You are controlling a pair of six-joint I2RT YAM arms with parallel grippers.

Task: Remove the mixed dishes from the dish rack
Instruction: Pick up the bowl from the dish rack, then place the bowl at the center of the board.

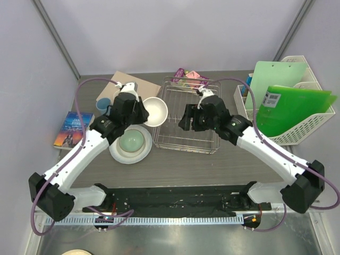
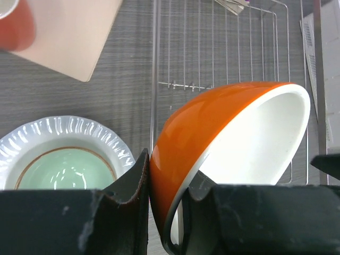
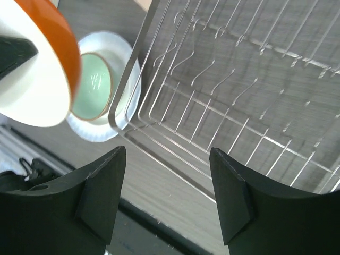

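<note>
The left tool [image 2: 167,212] is clamped on the rim of the orange bowl [image 2: 228,138], centre frame. The right tool [image 3: 167,156] is observed open and empty over the dish rack [image 3: 239,79].

Orange-backed cream bowl [image 2: 212,138] tilts beside wire dish rack [image 2: 223,48]; green bowl [image 2: 66,170] sits on white plate [image 2: 69,127].

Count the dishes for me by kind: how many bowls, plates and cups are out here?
Bowls: 2 (pale green bowl, cream bowl with orange outside)
Plates: 1 (white plate)
Cups and mugs: 2 (light-blue cup, orange-red mug)
Total: 5
</note>
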